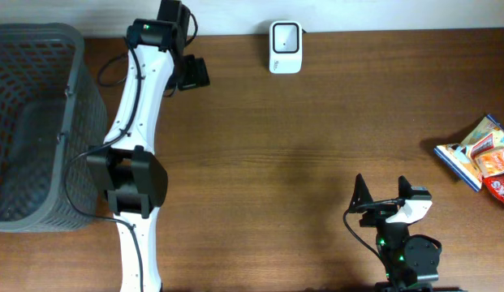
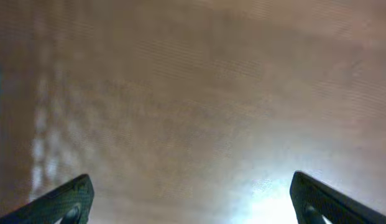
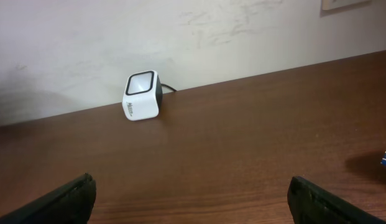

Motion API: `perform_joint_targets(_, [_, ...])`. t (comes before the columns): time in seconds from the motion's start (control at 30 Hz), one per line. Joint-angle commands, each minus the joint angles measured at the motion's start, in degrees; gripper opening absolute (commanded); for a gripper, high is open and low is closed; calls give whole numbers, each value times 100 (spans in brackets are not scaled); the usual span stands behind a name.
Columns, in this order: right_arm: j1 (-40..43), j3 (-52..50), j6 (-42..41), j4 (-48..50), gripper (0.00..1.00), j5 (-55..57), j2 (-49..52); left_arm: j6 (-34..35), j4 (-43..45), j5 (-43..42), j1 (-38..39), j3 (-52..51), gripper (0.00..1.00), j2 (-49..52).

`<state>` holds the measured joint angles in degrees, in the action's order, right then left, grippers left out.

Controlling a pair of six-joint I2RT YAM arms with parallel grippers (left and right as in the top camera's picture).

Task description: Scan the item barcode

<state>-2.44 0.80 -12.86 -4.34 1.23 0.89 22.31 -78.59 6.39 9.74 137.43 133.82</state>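
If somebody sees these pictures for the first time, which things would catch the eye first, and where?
Most likely the long white left arm, stretched over the left part of the brown wooden table beside a dark grey plastic mesh basket. Next, the small white cube-shaped barcode scanner at the far edge, and the colourful snack packets at the right edge.

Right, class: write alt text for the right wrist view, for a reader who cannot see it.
A small white barcode scanner stands upright on a brown wooden table near a pale wall, a dark cable trailing behind it. The right pincer's two dark fingertips frame the bottom corners, wide open and holding nothing.
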Motion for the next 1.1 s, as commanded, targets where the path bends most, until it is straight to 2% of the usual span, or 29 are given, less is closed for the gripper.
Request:
perform_joint_targets(0.0, [26, -48, 61, -17, 98, 74, -68, -387, 693, 0, 177, -584, 99, -1075])
perform_joint_targets(0.07, [26, -48, 61, -17, 98, 74, -68, -629, 1056, 0, 179, -1082, 99, -1456])
perform_joint_targets(0.13, [26, -48, 61, -17, 98, 74, -68, -1163, 1832, 4, 173, -2481, 99, -2439])
perform_joint_targets(0.3, [26, -48, 61, -17, 98, 74, -68, -1818, 3298, 2, 173, -4937, 99, -4138])
perform_joint_targets(0.37, [26, -48, 61, -17, 98, 74, -68, -2079, 4116, 0, 173, -6155, 99, -5104])
perform_joint_targets(0.6, [26, -48, 61, -17, 98, 74, -68, -3077, 6216, 0, 160, -9226, 99, -8050])
perform_joint_targets(0.67, [26, -48, 61, -17, 98, 72, -68, -3121, 6533, 0, 46, -9956, 99, -9027])
perform_joint_targets(0.8, [26, -48, 61, -17, 98, 72, -68, -3121, 6623, 4, -122, -10957, 99, -10688])
perform_joint_targets(0.93, [26, -48, 61, -17, 98, 74, -68, -3123, 6828, 4, -181, -11783, 99, -11840])
perform_joint_targets(1.07, [26, -48, 61, -17, 98, 74, -68, -3119, 7025, -275, -562, -12423, 99, -12675])
